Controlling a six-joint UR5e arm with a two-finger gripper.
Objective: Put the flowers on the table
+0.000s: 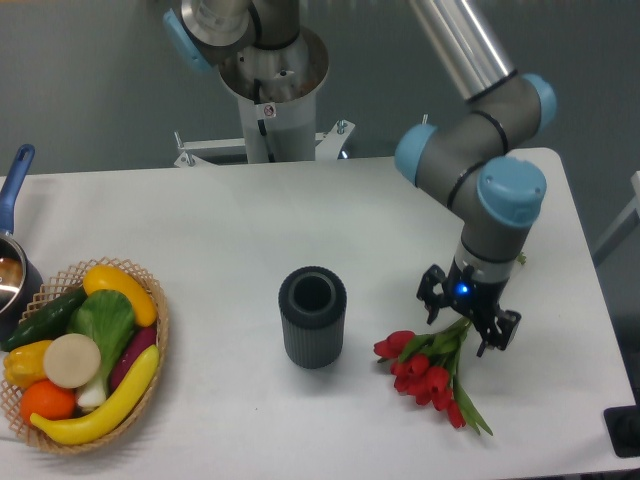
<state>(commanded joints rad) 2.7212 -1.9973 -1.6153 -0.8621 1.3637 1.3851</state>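
The flowers (427, 367) lie on the table (200, 220) just below the fingers (431, 293) — spread apart; grasping nothing.

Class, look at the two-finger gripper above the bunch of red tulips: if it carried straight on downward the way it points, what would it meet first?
Most likely the stems of the bunch of red tulips lying just beneath the open gripper, then the large white tabletop under them. Depth is hard to judge from this one view.

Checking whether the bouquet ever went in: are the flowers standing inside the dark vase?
No, the flowers lie on the table to the right of the empty vase.
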